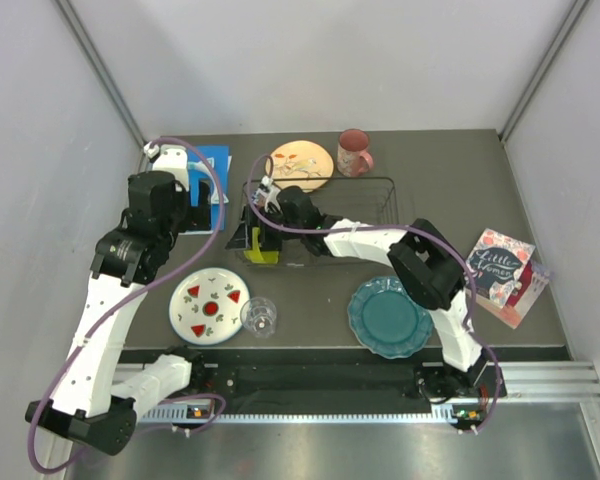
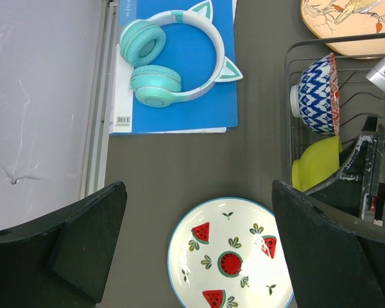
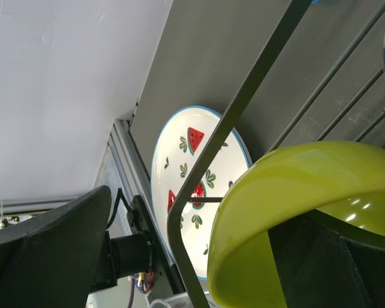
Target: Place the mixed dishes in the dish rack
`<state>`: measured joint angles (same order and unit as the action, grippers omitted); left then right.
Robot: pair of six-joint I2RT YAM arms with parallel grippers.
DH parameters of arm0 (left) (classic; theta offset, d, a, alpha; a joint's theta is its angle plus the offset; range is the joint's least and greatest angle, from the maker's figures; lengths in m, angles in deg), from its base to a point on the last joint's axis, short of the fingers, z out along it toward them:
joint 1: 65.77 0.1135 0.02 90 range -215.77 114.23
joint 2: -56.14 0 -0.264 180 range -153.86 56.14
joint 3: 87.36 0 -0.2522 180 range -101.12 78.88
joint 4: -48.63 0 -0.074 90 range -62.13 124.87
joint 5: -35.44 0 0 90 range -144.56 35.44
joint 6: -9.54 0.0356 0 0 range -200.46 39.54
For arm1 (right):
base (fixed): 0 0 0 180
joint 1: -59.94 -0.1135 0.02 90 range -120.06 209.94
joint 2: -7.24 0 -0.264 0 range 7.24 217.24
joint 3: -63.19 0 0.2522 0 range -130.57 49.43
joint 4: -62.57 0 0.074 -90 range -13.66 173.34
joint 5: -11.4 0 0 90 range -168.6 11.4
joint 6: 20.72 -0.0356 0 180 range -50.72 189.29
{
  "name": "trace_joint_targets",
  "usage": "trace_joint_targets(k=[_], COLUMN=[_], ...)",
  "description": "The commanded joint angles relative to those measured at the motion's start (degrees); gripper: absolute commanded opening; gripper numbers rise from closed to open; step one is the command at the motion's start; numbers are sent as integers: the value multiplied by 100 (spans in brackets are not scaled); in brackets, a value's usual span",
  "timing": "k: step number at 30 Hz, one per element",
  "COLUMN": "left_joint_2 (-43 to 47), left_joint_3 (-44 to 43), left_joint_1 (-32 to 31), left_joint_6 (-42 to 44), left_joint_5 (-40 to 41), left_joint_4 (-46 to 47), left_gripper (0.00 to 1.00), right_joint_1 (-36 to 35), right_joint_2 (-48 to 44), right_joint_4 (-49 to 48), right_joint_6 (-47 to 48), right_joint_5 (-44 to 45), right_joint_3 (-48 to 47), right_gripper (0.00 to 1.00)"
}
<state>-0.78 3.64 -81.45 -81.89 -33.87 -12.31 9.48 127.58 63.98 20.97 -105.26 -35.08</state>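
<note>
Bright, even, diffuse light falls from overhead in all three views. On the dark grey counter (image 1: pixel 315 300) the shadows under the arms are faint and soft-edged. The brushed metal surface (image 1: pixel 380 450) at the near edge shows a pale sheen. From the right wrist, the glossy lime-green bowl (image 3: pixel 289 192) carries small white glints, and the white plate with red watermelon shapes (image 3: pixel 179 151) has a glare spot. The black fingers (image 2: pixel 70 250) of the left pincer (image 2: pixel 197 189) look soft, close to the lens.
</note>
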Motion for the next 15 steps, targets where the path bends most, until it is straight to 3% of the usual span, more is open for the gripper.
trace_joint_targets(k=[1,8,15], left_joint_2=[-12,6,50], left_joint_3=[-201,-140,-105], left_joint_1=[48,57,57], left_joint_6=[-76,-33,2], left_joint_5=[-56,-38,-12], left_joint_4=[121,130,16], left_gripper=[99,99,99], right_joint_1=[-69,132,431], right_joint_2=[157,-956,-1477], right_joint_4=[-65,497,989], right_joint_6=[32,734,1210], right_joint_5=[-33,239,240], right_joint_3=[-373,495,910], right_gripper=[100,100,100])
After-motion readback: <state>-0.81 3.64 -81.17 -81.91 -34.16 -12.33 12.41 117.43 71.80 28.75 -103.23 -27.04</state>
